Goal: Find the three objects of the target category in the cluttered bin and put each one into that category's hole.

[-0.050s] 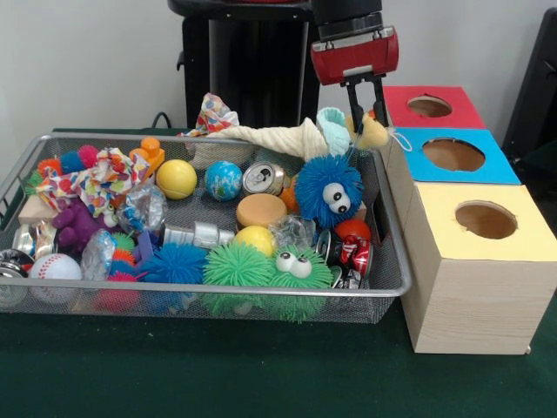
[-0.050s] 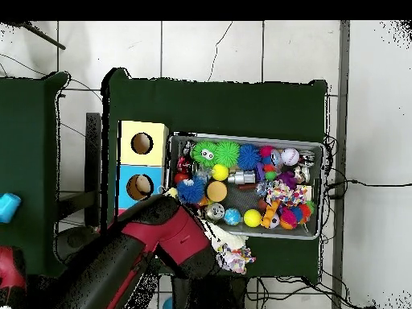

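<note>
Wire-mesh bin (image 1: 393, 280): sitting on the green table (image 1: 261, 383), crowded with balls, spiky toys, crushed cans and scraps of cloth.
Gripper (image 1: 366, 111): hanging over the bin's far corner beside the boxes, its two dark fingers (image 1: 354, 109) closing on a pale yellowish soft piece (image 1: 374, 132) with a looped string.
Grip state: pinching that soft piece, as far as the front view is showing; the overhead view is showing a bit of it at the red arm's edge.
Cream cloth (image 1: 270, 138): draping along the far rim, one end reaching toward the held piece; whether the two are joined is not clear.
Holes: red box (image 1: 461, 111) lying farthest, blue box (image 1: 500, 170) in the middle, yellow box (image 1: 531, 231) nearest the camera, all standing just beside the bin.
Step in hand: apparently lifting a soft item clear of the clutter.
Doing it well: rising straight until the trailing cloth is hanging free of the rim and of the blue fuzzy toy (image 1: 326, 187), then crossing to the matching hole and centring before letting go.
Risk: a loose tail snagging on the mesh or draping over the hole's edge.
</note>
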You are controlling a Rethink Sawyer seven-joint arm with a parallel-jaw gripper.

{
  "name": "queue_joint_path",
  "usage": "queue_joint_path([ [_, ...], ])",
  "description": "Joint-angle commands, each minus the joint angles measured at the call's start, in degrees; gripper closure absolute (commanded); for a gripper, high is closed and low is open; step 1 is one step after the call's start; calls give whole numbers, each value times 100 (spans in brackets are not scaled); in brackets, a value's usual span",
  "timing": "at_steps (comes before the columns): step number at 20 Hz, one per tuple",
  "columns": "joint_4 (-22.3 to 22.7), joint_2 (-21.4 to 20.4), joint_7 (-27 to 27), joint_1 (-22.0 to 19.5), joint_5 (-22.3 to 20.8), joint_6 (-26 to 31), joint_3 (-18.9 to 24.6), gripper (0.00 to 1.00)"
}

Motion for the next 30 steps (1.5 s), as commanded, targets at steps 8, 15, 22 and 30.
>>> queue_joint_path([
  [8, 658, -184, 2284, 137, -103, -237, 835, 100],
  [15, 816, -180, 2488, 337, -443, -485, 667, 100],
  [22, 866, -240, 2697, 455, -509, -452, 682, 100],
  [30, 976, -395, 2977, 643, -446, -459, 773, 100],
])
